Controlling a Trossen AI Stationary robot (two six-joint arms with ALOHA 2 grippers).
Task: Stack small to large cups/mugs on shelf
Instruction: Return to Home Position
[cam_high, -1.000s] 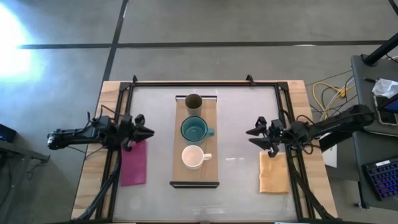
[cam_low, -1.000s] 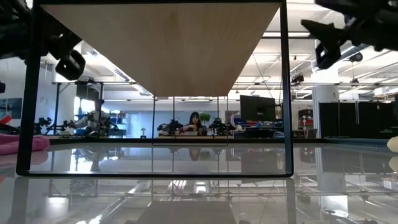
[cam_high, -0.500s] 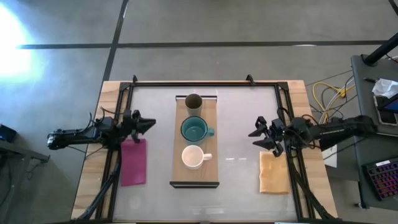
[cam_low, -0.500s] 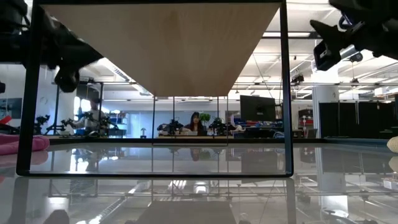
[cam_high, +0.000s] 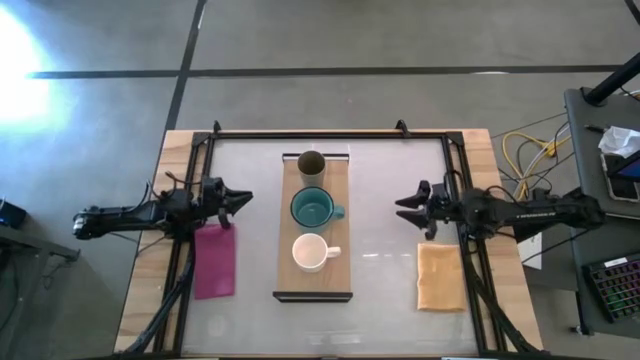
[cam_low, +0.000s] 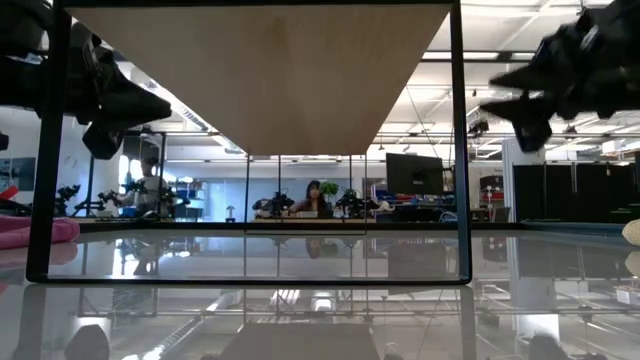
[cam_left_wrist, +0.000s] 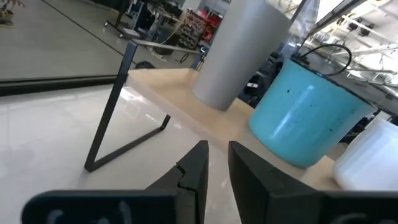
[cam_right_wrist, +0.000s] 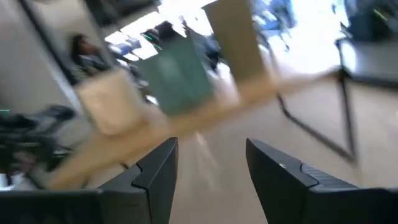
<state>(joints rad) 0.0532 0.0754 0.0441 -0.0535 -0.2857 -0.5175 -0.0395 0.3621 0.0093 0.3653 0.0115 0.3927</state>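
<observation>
The light-wood shelf (cam_high: 313, 222) stands in the table's middle. On its board three vessels stand upright in a row: the olive-brown cup (cam_high: 312, 163) at the far end, the teal mug (cam_high: 314, 209) in the middle, and the white mug (cam_high: 311, 252) nearest. My left gripper (cam_high: 246, 197) hovers left of the shelf, level with the teal mug (cam_left_wrist: 305, 112), shut and empty, pointing at it. My right gripper (cam_high: 400, 210) hovers right of the shelf, open and empty, facing the teal mug (cam_right_wrist: 174, 81).
A pink cloth (cam_high: 214, 260) lies left of the shelf below my left gripper. An orange cloth (cam_high: 441, 276) lies on the right near my right gripper. A dark frame (cam_high: 330, 133) rims the table. People sit in the room beyond (cam_low: 313, 197).
My left gripper has gone a little toward the table's far edge. My right gripper has gone slightly toward the far edge and turned about its wrist, still open. The cups and the shelf have not moved.
</observation>
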